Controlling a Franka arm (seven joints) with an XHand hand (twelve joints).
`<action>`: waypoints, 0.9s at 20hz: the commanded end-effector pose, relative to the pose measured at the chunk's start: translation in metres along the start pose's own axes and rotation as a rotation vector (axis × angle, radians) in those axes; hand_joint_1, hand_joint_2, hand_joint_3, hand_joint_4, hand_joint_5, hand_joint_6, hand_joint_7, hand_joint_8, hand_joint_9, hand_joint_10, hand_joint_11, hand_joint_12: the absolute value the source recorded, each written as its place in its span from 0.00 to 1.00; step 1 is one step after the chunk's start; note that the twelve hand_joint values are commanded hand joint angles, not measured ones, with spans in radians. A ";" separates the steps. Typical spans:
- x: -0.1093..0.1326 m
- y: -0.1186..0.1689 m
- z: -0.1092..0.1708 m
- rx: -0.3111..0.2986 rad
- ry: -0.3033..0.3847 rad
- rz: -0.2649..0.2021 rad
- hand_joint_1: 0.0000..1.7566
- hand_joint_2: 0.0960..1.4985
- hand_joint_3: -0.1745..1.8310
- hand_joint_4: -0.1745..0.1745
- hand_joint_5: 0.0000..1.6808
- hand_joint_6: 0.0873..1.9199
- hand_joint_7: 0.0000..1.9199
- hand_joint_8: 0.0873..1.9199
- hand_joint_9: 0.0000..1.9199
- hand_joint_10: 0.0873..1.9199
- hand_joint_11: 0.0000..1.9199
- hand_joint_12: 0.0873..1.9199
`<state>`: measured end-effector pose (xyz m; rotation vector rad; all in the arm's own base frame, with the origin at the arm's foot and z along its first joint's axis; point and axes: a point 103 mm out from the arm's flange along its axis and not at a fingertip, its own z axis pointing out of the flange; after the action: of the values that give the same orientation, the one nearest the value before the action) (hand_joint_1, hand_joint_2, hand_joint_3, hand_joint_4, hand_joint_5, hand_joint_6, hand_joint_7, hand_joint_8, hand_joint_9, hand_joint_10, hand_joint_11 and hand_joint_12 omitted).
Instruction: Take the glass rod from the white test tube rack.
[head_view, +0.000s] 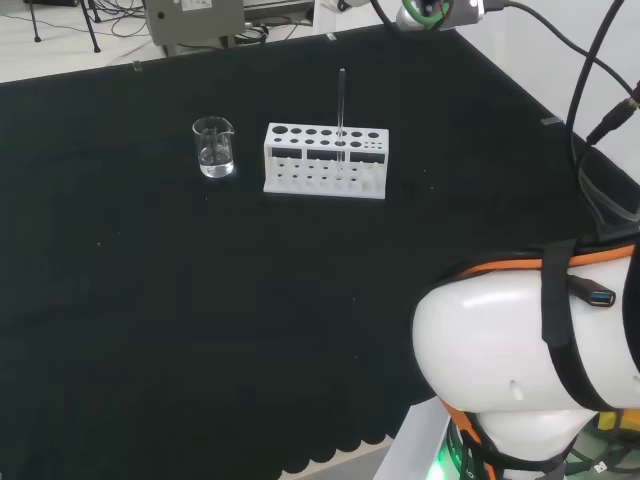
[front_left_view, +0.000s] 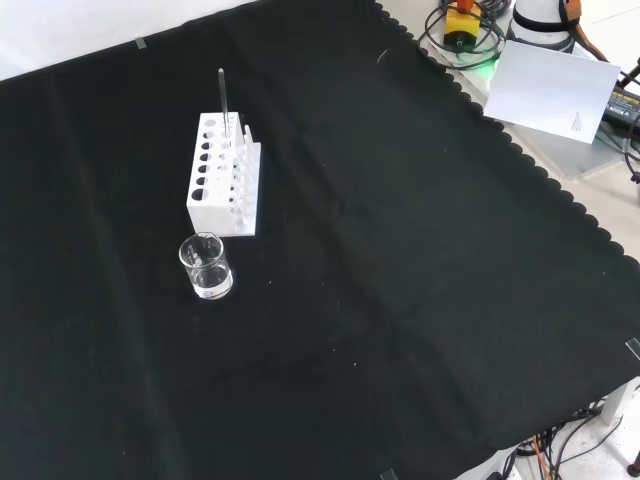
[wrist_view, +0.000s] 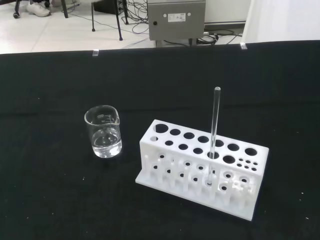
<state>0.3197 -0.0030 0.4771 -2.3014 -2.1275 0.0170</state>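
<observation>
A white test tube rack (head_view: 325, 160) (front_left_view: 224, 175) (wrist_view: 202, 167) stands on the black cloth. A clear glass rod (head_view: 342, 110) (front_left_view: 223, 100) (wrist_view: 214, 125) stands upright in one of its holes, rising well above the rack's top. In the wrist view the rack and rod are some way off, with nothing touching them.
A small glass beaker (head_view: 214, 147) (front_left_view: 206, 267) (wrist_view: 103, 132) with a little clear liquid stands beside the rack, to its left in the head view. The arm's white links (head_view: 520, 360) sit at the head view's lower right. A sheet of paper (front_left_view: 552, 90) lies off the cloth.
</observation>
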 end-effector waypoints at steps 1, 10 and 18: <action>-0.016 -0.007 -0.006 -0.012 -0.002 0.023 0.38 0.56 0.31 0.09 0.07 0.00 0.00 0.22 0.01 0.38 0.00 0.54; -0.042 0.030 0.003 -0.032 -0.030 0.009 0.38 0.54 0.33 0.06 0.10 0.00 0.01 0.40 0.14 0.46 0.02 0.77; -0.052 0.071 0.016 -0.016 -0.032 -0.019 0.39 0.54 0.35 0.04 0.14 0.00 0.06 0.44 0.21 0.46 0.07 0.76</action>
<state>0.3553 -0.0438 0.4666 -2.3176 -2.1423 0.0403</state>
